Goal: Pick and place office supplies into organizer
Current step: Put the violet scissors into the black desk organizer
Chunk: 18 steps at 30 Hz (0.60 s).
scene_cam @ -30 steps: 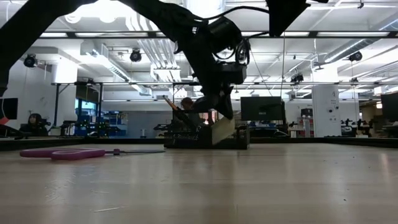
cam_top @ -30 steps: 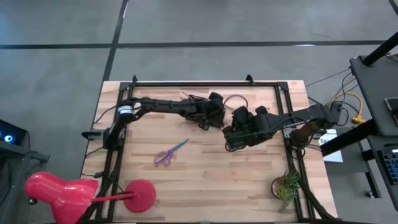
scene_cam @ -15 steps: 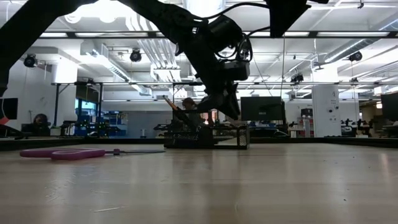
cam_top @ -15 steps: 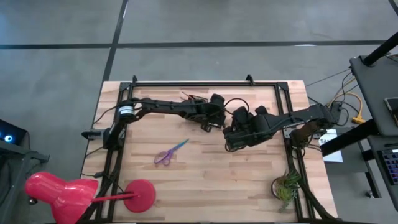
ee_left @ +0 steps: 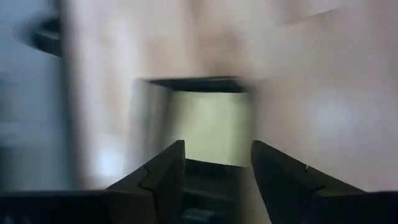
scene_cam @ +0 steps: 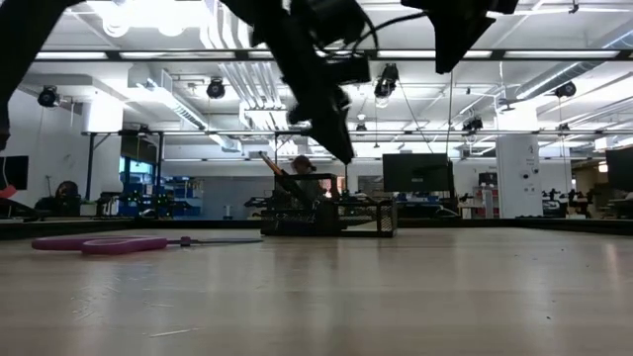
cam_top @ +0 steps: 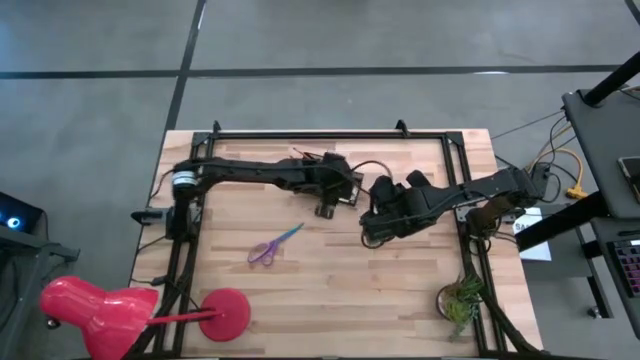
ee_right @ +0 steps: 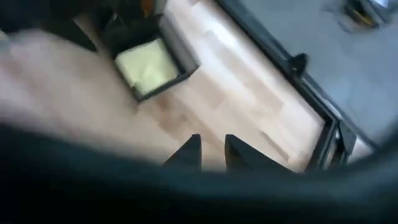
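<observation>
Our left fingers (ee_left: pixel 214 168) are spread, empty; right fingers (ee_right: pixel 211 149) nearly together. Next, the scissors (cam_top: pixel 272 245) look light and stiff — we should grab the purple handles.

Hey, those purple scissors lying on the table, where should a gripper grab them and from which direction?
Probably from straight above: the purple scissors lie flat on the wooden table, apart from everything else. Grip across the narrow section just beyond the handle loops, fingers either side of the diagonal blades. The loops look too wide and the blade tip too thin for a steady hold.
</observation>
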Motion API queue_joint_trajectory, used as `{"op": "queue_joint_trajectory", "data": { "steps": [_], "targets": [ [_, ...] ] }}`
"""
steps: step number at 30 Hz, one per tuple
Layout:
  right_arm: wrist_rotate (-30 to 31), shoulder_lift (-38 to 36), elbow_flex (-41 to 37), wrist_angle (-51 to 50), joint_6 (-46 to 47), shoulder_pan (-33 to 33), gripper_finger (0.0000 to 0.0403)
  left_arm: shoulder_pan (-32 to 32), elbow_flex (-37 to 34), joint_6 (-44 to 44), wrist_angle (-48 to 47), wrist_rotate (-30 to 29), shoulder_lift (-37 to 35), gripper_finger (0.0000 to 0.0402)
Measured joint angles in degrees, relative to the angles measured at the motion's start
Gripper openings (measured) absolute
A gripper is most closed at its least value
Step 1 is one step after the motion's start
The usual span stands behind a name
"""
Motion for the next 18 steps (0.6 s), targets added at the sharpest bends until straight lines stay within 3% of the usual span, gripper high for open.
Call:
{"op": "queue_joint_trajectory", "data": {
  "steps": [3, 11, 16, 18],
  "targets": [
    [-3.82, 0.0, -0.47, 4.02, -8.84, -0.18, 0.0059, -0.9, -5.13, -9.68, -2.62, 8.52, -4.34, 0.017],
    [-15.18, 0.13, -3.49, 25.35, -27.82, -2.18, 0.0051, -7.77, -31.63, -31.48, 1.81, 7.52, -21.11, 0.0129],
    [-28.5, 0.22, -8.79, 43.54, -40.33, -5.12, 0.0052, -13.34, -44.96, -49.08, 3.32, 6.66, -30.11, 0.0091],
    [-32.52, 0.22, -10.75, 49.88, -42.89, -6.02, 0.0053, -16.13, -48.46, -56.97, 3.27, 3.77, -33.41, 0.0081]
  ]
}}
